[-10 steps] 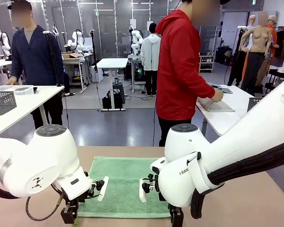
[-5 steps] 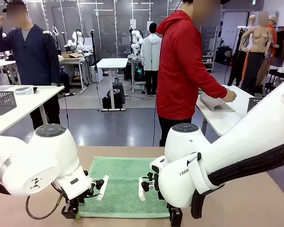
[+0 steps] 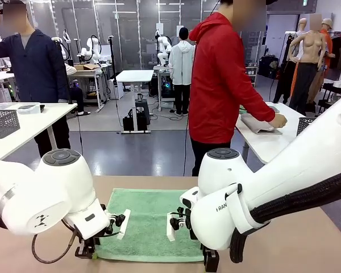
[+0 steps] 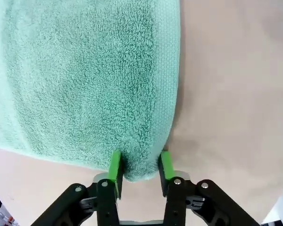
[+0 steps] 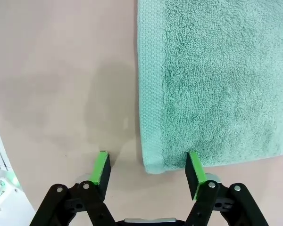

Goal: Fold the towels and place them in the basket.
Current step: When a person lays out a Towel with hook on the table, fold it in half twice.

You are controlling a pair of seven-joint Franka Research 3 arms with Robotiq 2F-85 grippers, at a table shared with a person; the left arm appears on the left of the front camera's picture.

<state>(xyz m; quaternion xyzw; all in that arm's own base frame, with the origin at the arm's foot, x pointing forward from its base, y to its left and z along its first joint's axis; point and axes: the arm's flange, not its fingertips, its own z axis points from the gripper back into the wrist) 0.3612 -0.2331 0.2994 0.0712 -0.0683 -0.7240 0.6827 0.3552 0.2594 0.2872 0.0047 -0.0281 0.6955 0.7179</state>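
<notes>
Grabbing corners for the first fold
Green towel [image 3: 150, 222] flat on the desk [image 3: 312, 253]; our left jaws pinch one near corner, right jaws gape over the other. Next we clamp right, lift both.

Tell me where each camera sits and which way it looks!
Front: fixed between the arms, looking across the table toward a person in red; left arm and right arm show.
Left wrist: on the left arm's wrist, looking down at a towel corner; left gripper, green pads flanking it.
Right wrist: on the right arm's wrist, looking down at another corner; right gripper open around it.
Shared: both wrist views show the towel on the table.
</notes>
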